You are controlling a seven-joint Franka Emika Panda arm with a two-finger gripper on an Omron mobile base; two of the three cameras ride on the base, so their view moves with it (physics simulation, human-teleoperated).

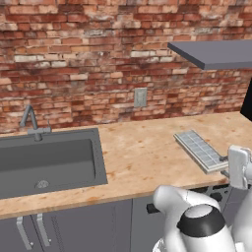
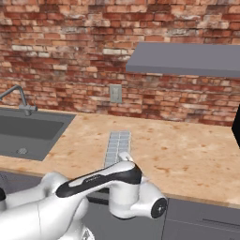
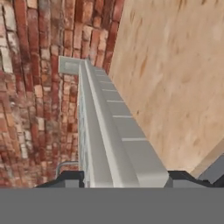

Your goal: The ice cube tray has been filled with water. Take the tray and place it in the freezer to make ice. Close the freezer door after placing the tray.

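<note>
The ice cube tray (image 1: pixel 199 149) is a pale grey grid of small cells held in my gripper just above the wooden counter (image 1: pixel 142 152), with its near end at the counter's front edge. My gripper (image 1: pixel 226 165) is at that near end, hand rolled sideways. In the hand view the tray (image 3: pixel 113 131) runs away from the gripper (image 3: pixel 124 179), whose two dark fingertips (image 3: pixel 70 178) close on either side of its end. From the right base view the tray (image 2: pixel 117 145) points toward the brick wall, its near end hidden behind my wrist. The freezer and its door are out of view.
A grey sink (image 1: pixel 98 162) with a faucet (image 1: pixel 30 120) is set into the counter at the left. A wall outlet (image 1: pixel 140 97) sits on the brick wall. A grey shelf (image 1: pixel 216 53) hangs above the tray. A dark object (image 1: pixel 247 106) stands at the right edge.
</note>
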